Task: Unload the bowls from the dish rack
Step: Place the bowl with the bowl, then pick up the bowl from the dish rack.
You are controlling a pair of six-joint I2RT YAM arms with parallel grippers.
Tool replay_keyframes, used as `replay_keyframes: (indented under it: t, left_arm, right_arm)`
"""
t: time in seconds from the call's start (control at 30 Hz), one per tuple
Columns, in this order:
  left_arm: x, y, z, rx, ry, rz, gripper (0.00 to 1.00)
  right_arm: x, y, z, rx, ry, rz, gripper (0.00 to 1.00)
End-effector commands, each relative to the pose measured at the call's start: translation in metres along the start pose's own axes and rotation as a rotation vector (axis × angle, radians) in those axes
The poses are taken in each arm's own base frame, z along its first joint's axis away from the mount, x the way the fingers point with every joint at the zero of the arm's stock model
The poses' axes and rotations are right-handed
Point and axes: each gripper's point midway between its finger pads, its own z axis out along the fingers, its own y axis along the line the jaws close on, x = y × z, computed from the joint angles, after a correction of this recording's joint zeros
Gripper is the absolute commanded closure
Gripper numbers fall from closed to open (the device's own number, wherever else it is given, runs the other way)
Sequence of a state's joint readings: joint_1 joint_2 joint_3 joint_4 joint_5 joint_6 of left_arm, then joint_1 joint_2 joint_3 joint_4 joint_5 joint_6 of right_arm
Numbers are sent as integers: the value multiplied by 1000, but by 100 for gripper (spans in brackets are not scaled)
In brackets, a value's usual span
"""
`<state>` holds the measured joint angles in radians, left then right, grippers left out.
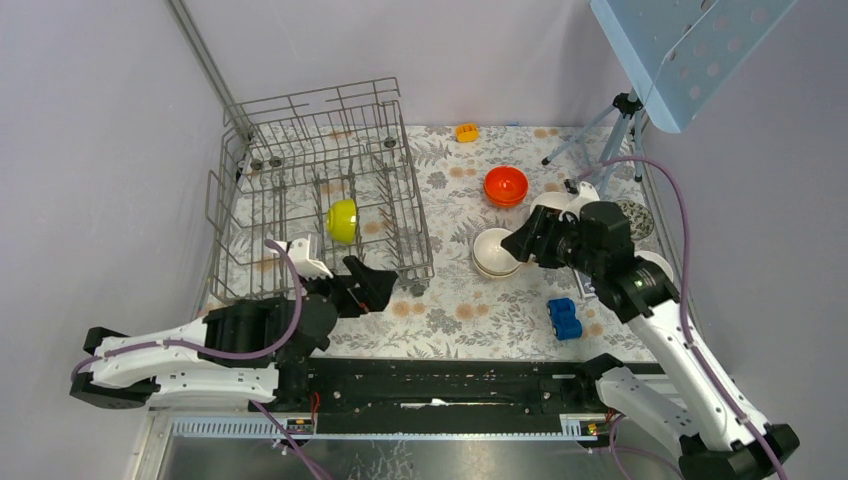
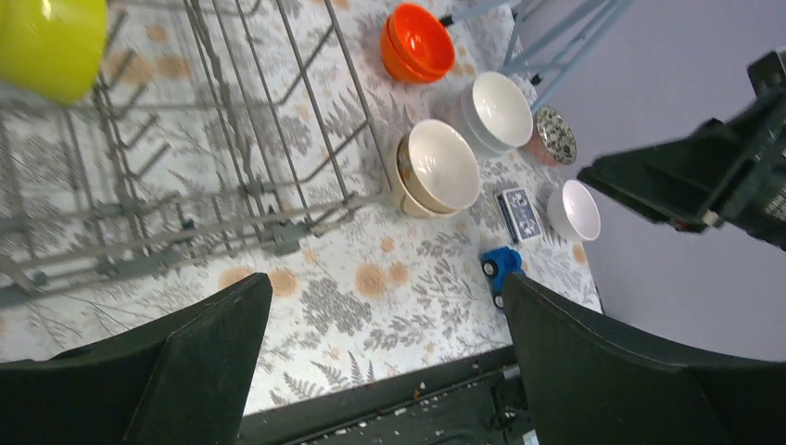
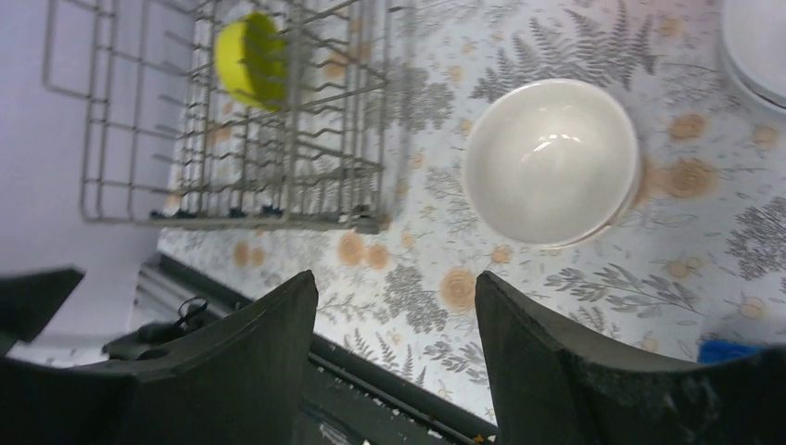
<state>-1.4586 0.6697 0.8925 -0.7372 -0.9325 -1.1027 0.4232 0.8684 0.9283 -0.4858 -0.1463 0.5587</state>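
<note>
Dish rack (image 1: pixel 330 125) at upper left holds one bowl; the others sit mouth-up on the table (image 1: pixel 450 310) at centre right.
You see the yellow-green bowl (image 1: pixel 343 220) propped on edge between tines, likely to drain: rim roughly upright, round, no long axis. The beige stack (image 1: pixel 495 252) and orange-red bowls (image 1: pixel 506 186) are nested. Both pincers are released and empty: the left gripper (image 1: pixel 375 285) is at the rack's near corner, the right gripper (image 1: pixel 520 243) by the beige stack.

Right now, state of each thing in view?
dish rack: one bowl left inside.
yellow-green bowl: in rack, tilted on edge.
orange bowls: out of rack, stacked upright.
beige bowls: out of rack, nested upright.
left gripper: open, empty.
right gripper: open, empty.
</note>
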Motion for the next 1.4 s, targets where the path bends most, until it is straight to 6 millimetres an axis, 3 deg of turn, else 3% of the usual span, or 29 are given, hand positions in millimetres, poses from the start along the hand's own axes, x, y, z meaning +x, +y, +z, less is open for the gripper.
replay_keyframes:
  t: [0.0, 0.17, 0.33, 0.47, 0.63, 0.8, 0.97, 1.17, 1.37]
  left_arm:
    - [-49, -1, -10, -34, -128, 128, 1]
    - [-93, -2, -22, -110, -222, 217, 1]
    - [-112, -3, -21, -164, -270, 263, 1]
    - [-110, -11, 2, -185, -237, 316, 1]
    - [-123, 3, 41, -211, -191, 267, 1]
    - [-148, 41, 54, -245, -232, 128, 1]
    - [-158, 100, 65, -354, -229, 4, 1]
    - [-149, 156, 80, -440, -235, -147, 2]
    - [-125, 189, 97, -486, -189, -196, 8]
  right_arm:
    - [-1, 38, -23, -213, 2, -86, 29]
    - [-13, 67, -30, -357, -41, -107, 28]
    - [-19, 91, -18, -467, -28, -63, 27]
    - [-16, 124, -4, -491, -15, -135, 26]
    - [-7, 164, 20, -501, 29, -176, 26]
    - [-14, 185, 41, -523, 13, -149, 26]
    - [-14, 215, 63, -548, 38, -151, 27]
    - [-14, 236, 97, -544, 41, -127, 27]
    - [1, 248, 145, -510, 111, -108, 32]
